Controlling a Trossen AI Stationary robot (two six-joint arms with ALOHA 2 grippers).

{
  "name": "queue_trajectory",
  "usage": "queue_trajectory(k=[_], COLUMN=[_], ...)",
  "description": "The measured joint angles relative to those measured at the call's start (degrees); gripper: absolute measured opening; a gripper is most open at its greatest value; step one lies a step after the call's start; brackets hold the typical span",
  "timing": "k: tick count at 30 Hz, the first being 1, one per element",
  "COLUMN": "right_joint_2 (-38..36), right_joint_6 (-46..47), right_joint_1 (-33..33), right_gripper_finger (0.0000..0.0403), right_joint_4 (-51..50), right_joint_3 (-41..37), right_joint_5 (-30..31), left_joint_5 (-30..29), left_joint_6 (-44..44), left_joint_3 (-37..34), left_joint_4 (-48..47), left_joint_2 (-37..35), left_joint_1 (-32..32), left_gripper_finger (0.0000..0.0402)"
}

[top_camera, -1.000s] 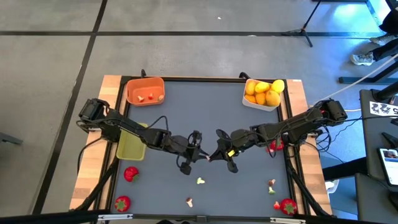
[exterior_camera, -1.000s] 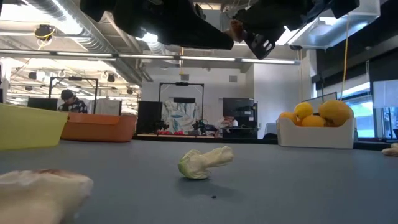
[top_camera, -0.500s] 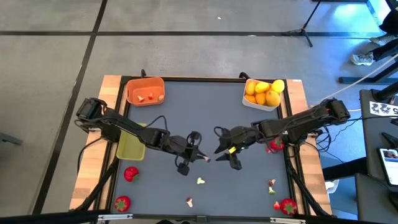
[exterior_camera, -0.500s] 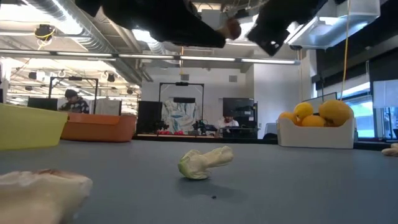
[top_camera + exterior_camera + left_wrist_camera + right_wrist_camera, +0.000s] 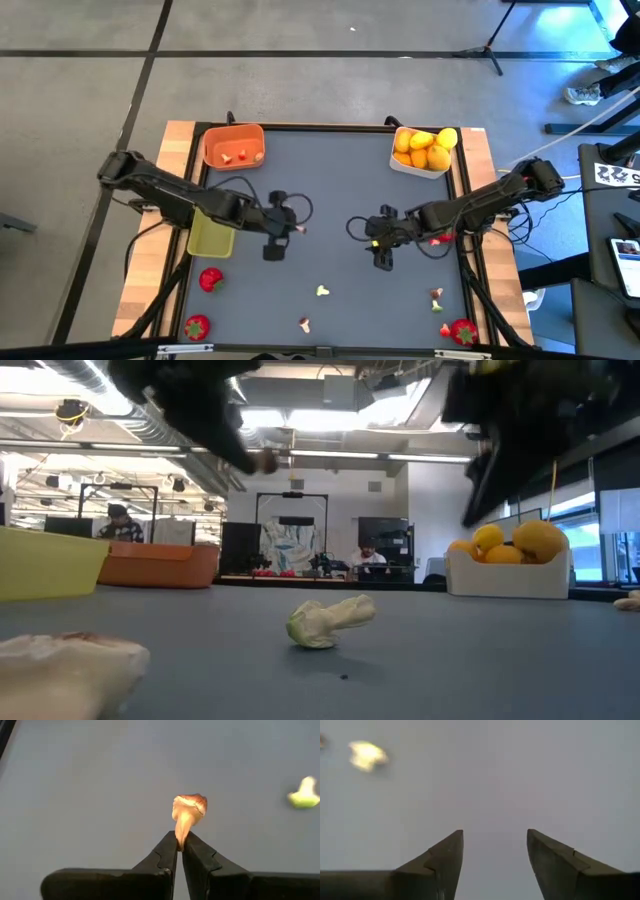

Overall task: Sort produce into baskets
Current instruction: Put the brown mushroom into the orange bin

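The left gripper (image 5: pixel 180 851) pinches only the thin tip of a pale-and-red bit (image 5: pixel 188 812), in the air near the yellow-green basket (image 5: pixel 210 235) (right gripper (image 5: pixel 495 857) gapes empty, farther off), so it could slip out.

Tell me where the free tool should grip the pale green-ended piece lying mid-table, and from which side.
The pale green-ended piece lies flat on its side, stem toward the citrus bin. Probably best: right tool, open and empty, comes straight down and pinches across the narrow pale stem, not the rounder green end.
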Motion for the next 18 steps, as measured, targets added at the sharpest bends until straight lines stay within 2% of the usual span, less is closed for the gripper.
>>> queue_trajectory(k=[5,10,15,18], right_joint_2=[1.2,1.6,1.6,1.6], right_joint_6=[3.5,4.7,4.6,4.3], right_joint_1=[0.0,0.0,0.0,0.0], right_gripper_finger=[0.0218,0.0218,0.0218,0.0218], right_joint_4=[0.3,2.3,6.7,7.5], right_joint_3=[-4.8,-8.1,-10.1,-10.2], right_joint_5=[4.0,4.6,5.1,8.0], left_joint_5=[-0.5,-0.5,-0.5,-0.5], left_joint_6=[-5.7,-6.6,-6.2,-5.4], left_joint_3=[0.0,0.2,1.5,2.4], left_joint_4=[-12.0,-21.8,-27.9,-29.6], left_joint_2=[-4.5,-5.4,-5.4,-5.5], left_joint_1=[4.5,11.5,19.7,23.0], left_gripper_finger=[0.0021,0.0021,0.0021,0.0021])
